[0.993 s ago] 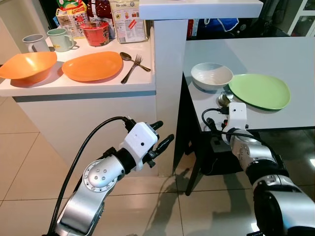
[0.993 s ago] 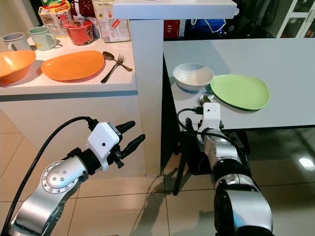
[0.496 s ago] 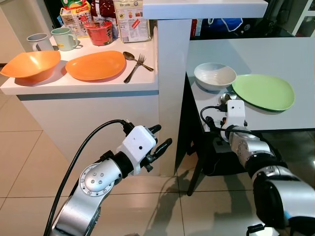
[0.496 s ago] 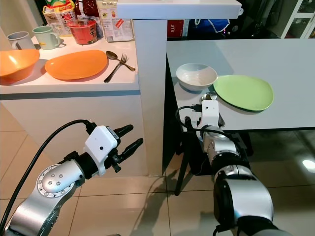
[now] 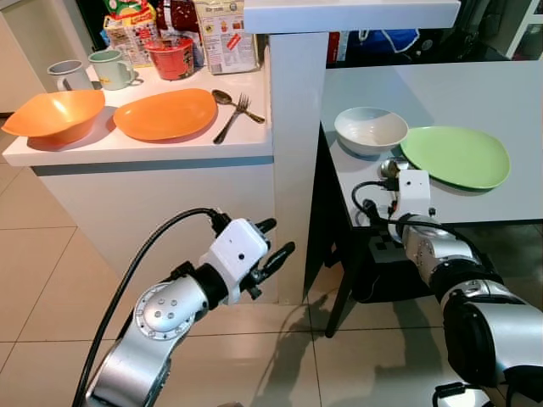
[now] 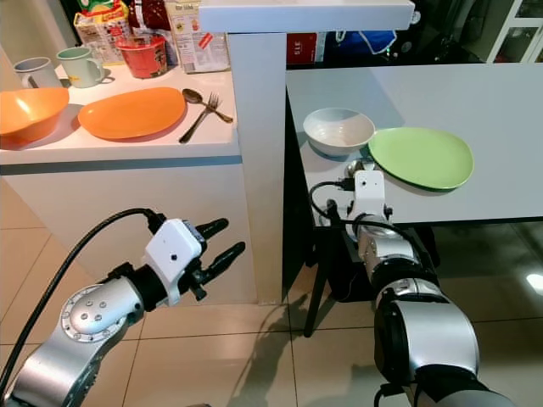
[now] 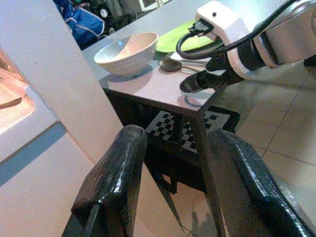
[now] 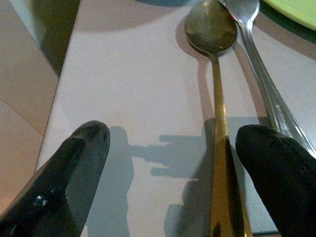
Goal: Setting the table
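Grey table in a tiled kitchen: the right gripper, fingers spread wide, hovers low over its near edge above a gold spoon and a silver utensil, near the white bowl and green plate. Left gripper hangs open, holding nothing, before the white counter.

No lettering on the packages on the counter is legible.
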### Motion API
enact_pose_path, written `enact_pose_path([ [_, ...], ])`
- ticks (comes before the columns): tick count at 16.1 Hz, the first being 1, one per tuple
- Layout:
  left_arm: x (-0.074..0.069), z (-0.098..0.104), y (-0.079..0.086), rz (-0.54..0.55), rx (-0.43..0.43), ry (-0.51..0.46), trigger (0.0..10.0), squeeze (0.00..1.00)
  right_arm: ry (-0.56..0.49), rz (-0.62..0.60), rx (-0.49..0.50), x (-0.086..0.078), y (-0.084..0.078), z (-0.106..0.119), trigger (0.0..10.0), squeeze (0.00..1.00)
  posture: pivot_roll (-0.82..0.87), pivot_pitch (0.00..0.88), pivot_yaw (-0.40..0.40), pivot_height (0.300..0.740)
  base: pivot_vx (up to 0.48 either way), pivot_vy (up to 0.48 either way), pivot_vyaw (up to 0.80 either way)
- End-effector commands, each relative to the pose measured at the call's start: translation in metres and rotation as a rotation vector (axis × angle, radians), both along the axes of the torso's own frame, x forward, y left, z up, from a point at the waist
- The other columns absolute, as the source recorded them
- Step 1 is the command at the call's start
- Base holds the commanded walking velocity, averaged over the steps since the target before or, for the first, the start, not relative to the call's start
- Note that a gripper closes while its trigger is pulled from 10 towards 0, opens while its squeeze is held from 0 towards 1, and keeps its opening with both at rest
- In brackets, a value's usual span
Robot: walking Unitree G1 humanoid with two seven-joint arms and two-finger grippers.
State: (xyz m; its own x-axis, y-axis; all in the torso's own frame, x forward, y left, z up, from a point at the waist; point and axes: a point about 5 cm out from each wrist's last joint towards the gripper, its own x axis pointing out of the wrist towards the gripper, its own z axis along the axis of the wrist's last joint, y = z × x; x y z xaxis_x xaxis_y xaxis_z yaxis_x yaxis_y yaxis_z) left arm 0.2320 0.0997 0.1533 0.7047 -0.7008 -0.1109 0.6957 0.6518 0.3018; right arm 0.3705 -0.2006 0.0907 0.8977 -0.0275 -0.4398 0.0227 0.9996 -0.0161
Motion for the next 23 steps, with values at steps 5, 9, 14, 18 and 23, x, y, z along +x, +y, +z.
enact_pose_path([
  [5,-0.001,0.001,-0.002,-0.011,-0.002,0.002,10.0,0.0,-0.143,0.052,0.039,0.015,0.008,0.03,10.0,0.0,0.09,0.0,0.081,0.74,0.0,0.0,0.0],
  [9,-0.001,0.0,-0.004,-0.024,-0.008,0.01,10.0,0.0,-0.108,0.089,0.061,0.006,0.015,0.013,10.0,0.0,0.08,0.0,0.092,0.74,0.0,0.0,0.0],
  [14,-0.001,0.0,-0.005,-0.025,-0.009,0.012,10.0,0.0,-0.062,0.077,0.071,-0.005,0.016,-0.005,10.0,0.0,0.08,0.0,0.089,0.74,0.0,0.0,0.0],
  [18,-0.001,0.0,-0.006,-0.029,-0.009,0.015,10.0,0.0,-0.039,0.065,0.071,-0.009,0.014,-0.011,10.0,0.0,0.08,0.0,0.092,0.74,0.0,0.0,0.0],
  [23,-0.001,0.0,-0.005,-0.029,-0.005,0.015,10.0,0.0,-0.004,0.029,0.055,-0.012,0.006,-0.017,10.0,0.0,0.08,0.0,0.092,0.74,0.0,0.0,0.0],
])
